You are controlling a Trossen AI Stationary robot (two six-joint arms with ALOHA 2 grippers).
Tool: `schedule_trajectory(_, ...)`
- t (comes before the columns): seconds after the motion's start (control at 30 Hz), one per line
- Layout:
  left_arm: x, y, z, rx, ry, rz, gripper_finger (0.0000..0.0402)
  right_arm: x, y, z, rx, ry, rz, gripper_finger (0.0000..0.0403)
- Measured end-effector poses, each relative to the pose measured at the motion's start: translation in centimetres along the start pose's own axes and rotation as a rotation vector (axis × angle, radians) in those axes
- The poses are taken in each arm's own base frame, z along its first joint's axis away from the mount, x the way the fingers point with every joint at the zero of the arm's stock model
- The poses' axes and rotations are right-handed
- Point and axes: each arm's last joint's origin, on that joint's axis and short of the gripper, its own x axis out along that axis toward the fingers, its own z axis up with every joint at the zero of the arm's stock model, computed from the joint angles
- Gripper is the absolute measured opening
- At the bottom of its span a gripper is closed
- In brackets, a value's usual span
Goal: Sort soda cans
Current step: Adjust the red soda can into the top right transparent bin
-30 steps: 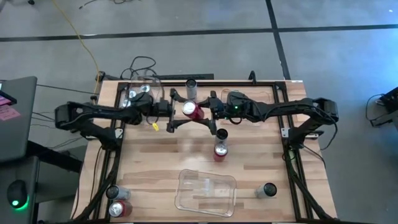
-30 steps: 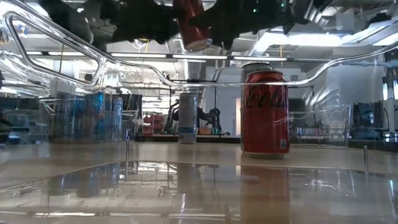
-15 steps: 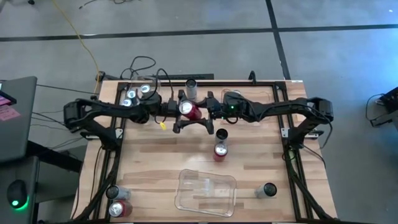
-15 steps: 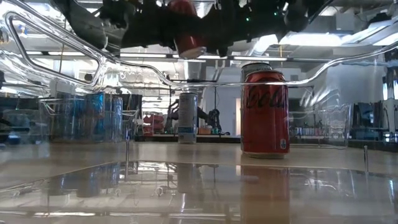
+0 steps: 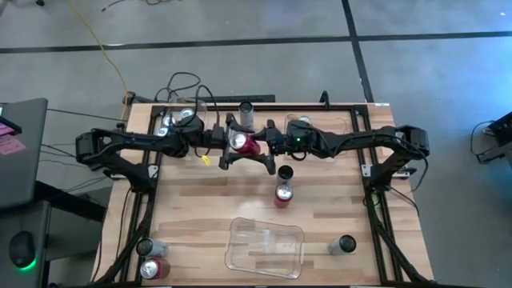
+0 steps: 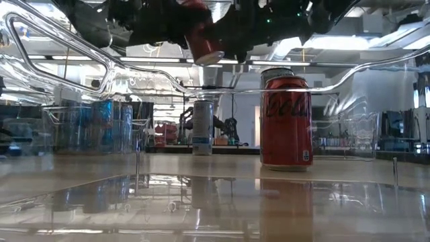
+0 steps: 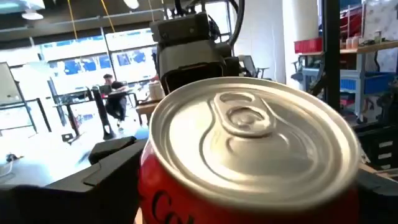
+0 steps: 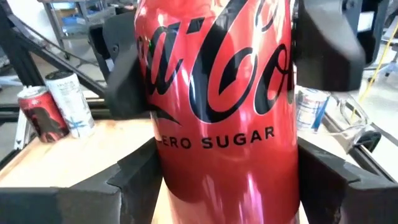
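I hold the red can [image 5: 242, 142] aloft between my two grippers, right gripper [image 5: 270, 144] clamped on its sides, left gripper [image 5: 225, 142] spread around it; I should close the left firmly before the right lets go

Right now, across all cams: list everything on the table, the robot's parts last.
held red can: one, red, in the air over the rear centre
standing red can: one, red, table centre
dark can: one, just behind the standing red can
grey can: one, rear edge
front-left cans: two, one silver, one red
front-right can: one, dark
silver-blue cans: at least three, in the rear-left bin
clear bins: three; front centre, rear left, rear right
right gripper: fingers clamped on the held red can
left gripper: at that can's top end
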Motion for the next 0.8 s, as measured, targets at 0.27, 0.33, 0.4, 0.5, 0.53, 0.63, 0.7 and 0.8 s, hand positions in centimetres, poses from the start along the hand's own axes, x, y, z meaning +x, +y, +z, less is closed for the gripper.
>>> schedule_trajectory(0.27, 0.0, -0.07, -0.18, 0.006, 0.016, -0.011, 0.0328, 0.01, 0.08, 0.18, -0.006, -0.019, 0.003, 0.0307)
schedule_trajectory(0.33, 0.02, -0.08, -0.23, 0.006, 0.018, -0.012, 0.0321, 0.01, 0.1, 0.34, -0.01, -0.035, 0.003, 0.0307)
schedule_trajectory(0.4, 0.02, -0.08, -0.18, 0.007, 0.014, -0.012, 0.0316, 0.01, 0.12, 0.44, -0.013, -0.046, 0.004, 0.0307)
schedule_trajectory(0.5, 0.01, -0.07, -0.19, 0.005, 0.014, -0.012, 0.0307, 0.0, 0.1, 0.45, -0.012, -0.047, 0.004, 0.0307)
schedule_trajectory(0.53, 0.02, -0.07, -0.19, 0.003, 0.014, -0.011, 0.0303, 0.0, 0.1, 0.47, -0.011, -0.048, 0.004, 0.0307)
schedule_trajectory(0.63, 0.02, -0.08, -0.16, 0.005, 0.011, -0.011, 0.0293, 0.0, 0.1, 0.43, -0.008, -0.044, 0.004, 0.0307)
schedule_trajectory(0.7, 0.03, -0.09, -0.26, 0.003, 0.018, -0.013, 0.0292, 0.02, 0.1, 0.25, -0.001, -0.021, 0.004, 0.0307)
schedule_trajectory(0.8, 0.04, -0.11, -0.34, 0.0, 0.025, -0.014, 0.0292, 0.03, 0.1, 0.06, 0.006, 0.008, 0.004, 0.0322)
